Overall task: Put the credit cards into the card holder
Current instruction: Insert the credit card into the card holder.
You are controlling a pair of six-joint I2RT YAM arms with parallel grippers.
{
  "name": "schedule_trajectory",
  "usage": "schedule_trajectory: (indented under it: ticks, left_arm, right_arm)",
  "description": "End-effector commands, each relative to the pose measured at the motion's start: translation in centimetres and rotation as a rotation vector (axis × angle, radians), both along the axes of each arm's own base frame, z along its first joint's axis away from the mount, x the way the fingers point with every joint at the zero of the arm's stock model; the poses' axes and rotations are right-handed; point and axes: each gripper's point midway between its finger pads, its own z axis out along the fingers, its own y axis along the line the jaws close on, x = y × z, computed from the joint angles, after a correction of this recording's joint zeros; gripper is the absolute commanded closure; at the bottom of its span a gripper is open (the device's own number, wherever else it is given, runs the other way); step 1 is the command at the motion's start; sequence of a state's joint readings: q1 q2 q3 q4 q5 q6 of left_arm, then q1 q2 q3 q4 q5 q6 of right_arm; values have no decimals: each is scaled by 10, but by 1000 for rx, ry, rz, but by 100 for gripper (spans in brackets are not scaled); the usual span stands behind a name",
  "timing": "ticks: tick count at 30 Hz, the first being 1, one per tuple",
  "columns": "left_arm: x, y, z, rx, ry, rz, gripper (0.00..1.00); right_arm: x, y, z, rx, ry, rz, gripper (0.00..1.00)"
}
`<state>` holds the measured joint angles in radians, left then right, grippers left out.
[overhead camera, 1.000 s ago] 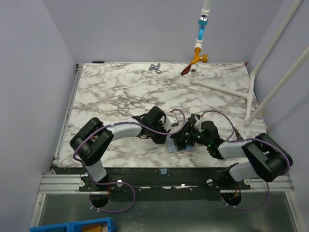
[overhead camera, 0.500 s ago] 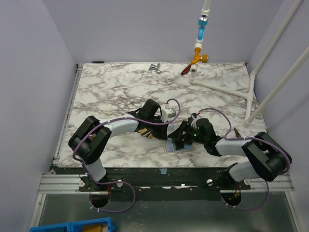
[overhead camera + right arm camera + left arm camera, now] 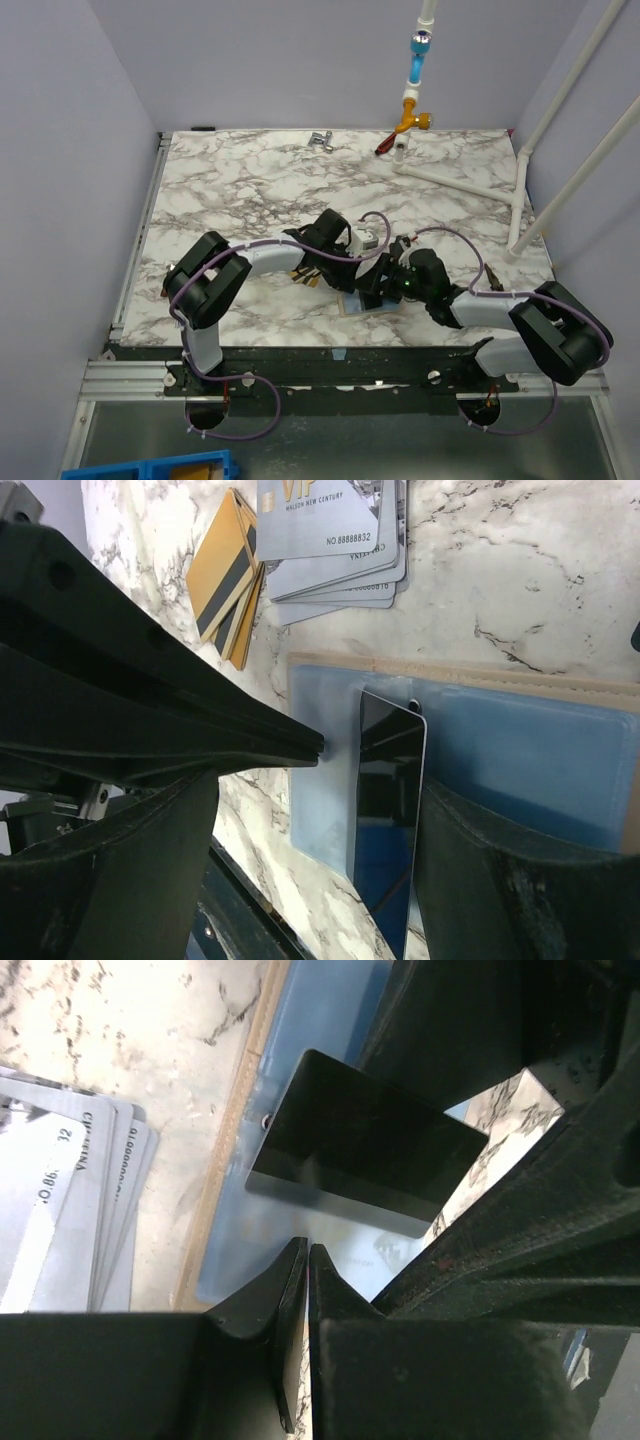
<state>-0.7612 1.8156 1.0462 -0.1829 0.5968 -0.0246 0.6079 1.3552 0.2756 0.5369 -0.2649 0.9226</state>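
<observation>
The credit cards (image 3: 330, 535) lie in two small fans on the marble table (image 3: 520, 570), just beyond the tan edge of the card holder (image 3: 530, 750). One fan is pale grey cards printed with numbers. Beside it are gold-tan cards (image 3: 225, 575) with a dark stripe. The holder lies opened flat, blue lining up.

One dark card (image 3: 390, 800) stands tilted on edge over the lining; whether it touches the lining I cannot tell.

The right wrist view shows the right gripper (image 3: 318, 820) with its jaws spread. The dark card is against one finger (image 3: 500, 880), and bare lining shows between the card and the other finger.

The left gripper (image 3: 306, 1255) is clenched on nothing, tips pressed together. The left wrist view places them over the holder, just short of the dark card's lower edge. That view shows the grey fan but not the gold-tan cards, and the right gripper's black body hides none of the dark card's corners.

From the top camera both grippers crowd over the holder and hide part of the dark card. Only the rest of the card, a sliver of blue and the tan cards beside it show.
</observation>
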Motion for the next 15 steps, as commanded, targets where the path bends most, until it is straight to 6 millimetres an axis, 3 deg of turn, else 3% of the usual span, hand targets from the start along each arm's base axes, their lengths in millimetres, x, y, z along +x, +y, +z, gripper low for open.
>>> schedule_trajectory:
  ticks: [1, 15]
  left_arm:
    - [4, 15, -18, 127, -52, 1, 94]
    - [-6, 25, -24, 179, -107, -40, 95]
  right_arm:
    - [-35, -33, -55, -176, 157, -11, 24]
    - [-27, -53, -45, -256, 114, -98, 24]
